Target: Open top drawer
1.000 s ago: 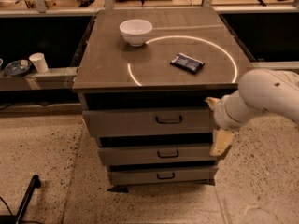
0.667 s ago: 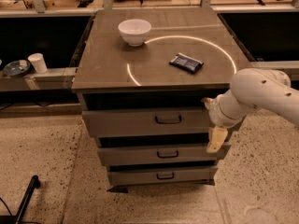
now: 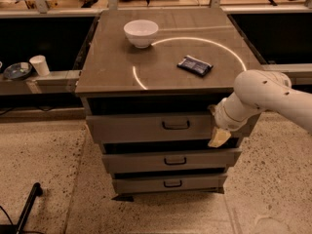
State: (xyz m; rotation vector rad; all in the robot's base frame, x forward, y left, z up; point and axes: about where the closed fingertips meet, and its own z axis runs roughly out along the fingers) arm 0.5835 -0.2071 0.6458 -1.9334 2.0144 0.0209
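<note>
The top drawer (image 3: pixel 141 127) is the widest grey drawer of three, just under the cabinet top, with a small dark loop handle (image 3: pixel 176 126) at its centre. Its front sits about flush with the cabinet, and a dark gap shows above it. My white arm (image 3: pixel 265 97) comes in from the right. My gripper (image 3: pixel 218 134) grips the right end of the top drawer's front, to the right of the handle and apart from it.
Two narrower drawers (image 3: pixel 170 161) (image 3: pixel 170 183) sit below. On the cabinet top stand a white bowl (image 3: pixel 141 33) and a dark packet (image 3: pixel 194 65). A ledge at the left holds a paper cup (image 3: pixel 39 65) and a dish (image 3: pixel 17 70). A black bar (image 3: pixel 27 206) lies on the floor at the lower left.
My arm and gripper have moved a little to the left, closer to the right end of the top drawer's front. The drawers have not moved.
</note>
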